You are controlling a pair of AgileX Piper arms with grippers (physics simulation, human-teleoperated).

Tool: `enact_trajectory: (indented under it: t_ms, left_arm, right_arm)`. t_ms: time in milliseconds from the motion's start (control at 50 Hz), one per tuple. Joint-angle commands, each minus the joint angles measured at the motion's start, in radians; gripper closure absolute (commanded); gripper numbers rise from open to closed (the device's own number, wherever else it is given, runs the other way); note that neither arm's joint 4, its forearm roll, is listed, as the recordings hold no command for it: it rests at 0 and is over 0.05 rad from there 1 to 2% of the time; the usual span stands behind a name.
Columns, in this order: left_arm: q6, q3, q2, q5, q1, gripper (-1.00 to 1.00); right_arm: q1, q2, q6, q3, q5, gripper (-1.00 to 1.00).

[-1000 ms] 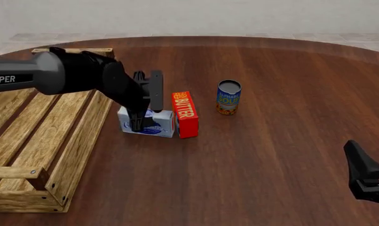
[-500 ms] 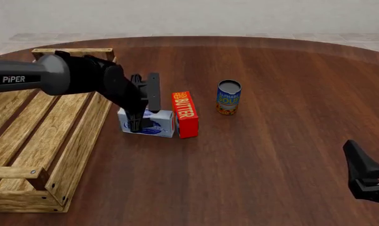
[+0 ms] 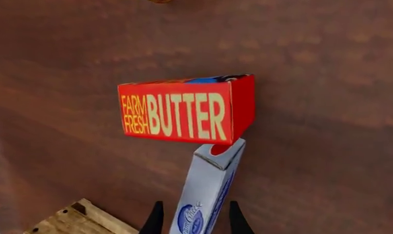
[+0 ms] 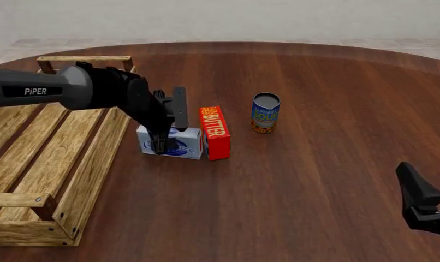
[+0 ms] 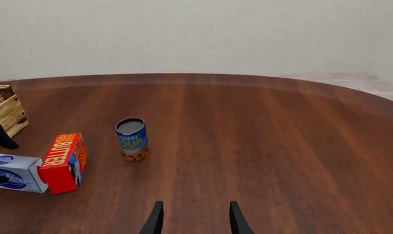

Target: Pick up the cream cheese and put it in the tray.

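The cream cheese (image 4: pixel 185 145), a light blue-and-white box, lies on the table against the red butter box (image 4: pixel 215 132), just right of the tray (image 4: pixel 96 158). My left gripper (image 4: pixel 169 139) is down over it, open, with one finger on each long side. In the left wrist view the cream cheese (image 3: pixel 208 180) runs between the fingertips (image 3: pixel 155 220) with a narrow gap on each side, its red-spotted end touching the butter box (image 3: pixel 183 111). My right gripper (image 4: pixel 424 203) hangs open near the table's front right, holding nothing. The right wrist view shows the cream cheese (image 5: pixel 11 172) at the far left.
A soup can (image 4: pixel 265 112) stands upright right of the butter box, also in the right wrist view as soup can (image 5: pixel 131 139). The long wooden tray fills the left side, its corner (image 3: pixel 79 219) close to my left gripper. Bare dark wood lies between the can and my right gripper.
The left arm has shifted slightly, settling its gripper a little lower around the cream cheese. The box, the butter and the can stay put. The right gripper has barely moved.
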Motion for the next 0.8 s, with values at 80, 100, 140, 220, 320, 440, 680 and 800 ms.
enact_trajectory:
  t_ms: [80, 100, 140, 220, 320, 440, 680, 800]
  left_arm:
    - [-0.041, -0.051, 0.039, 0.027, -0.005, -1.00]
    - [-0.046, -0.057, 0.042, 0.032, -0.007, -1.00]
    - [-0.050, -0.059, 0.042, 0.037, -0.010, -1.00]
    - [-0.056, -0.056, 0.044, 0.040, -0.015, -1.00]
    - [-0.073, -0.036, 0.040, 0.035, -0.029, -1.00]
    - [-0.082, -0.034, 0.051, 0.035, -0.026, -1.00]
    - [-0.137, -0.053, 0.051, 0.108, -0.041, -1.00]
    - [-0.136, -0.033, 0.033, 0.110, -0.048, 1.00]
  right_arm:
    - [0.003, 0.009, 0.001, 0.000, -0.005, -1.00]
    - [0.003, 0.008, 0.002, 0.000, -0.005, -1.00]
    - [0.002, 0.010, 0.002, 0.000, -0.006, -1.00]
    - [0.001, 0.011, 0.002, 0.000, -0.006, -1.00]
    - [-0.001, 0.009, 0.004, 0.000, -0.005, -1.00]
    - [-0.003, 0.004, 0.004, 0.000, -0.003, -1.00]
    - [-0.004, 0.001, 0.003, 0.000, -0.001, -1.00]
    - [-0.005, 0.000, 0.003, 0.000, 0.000, -1.00]
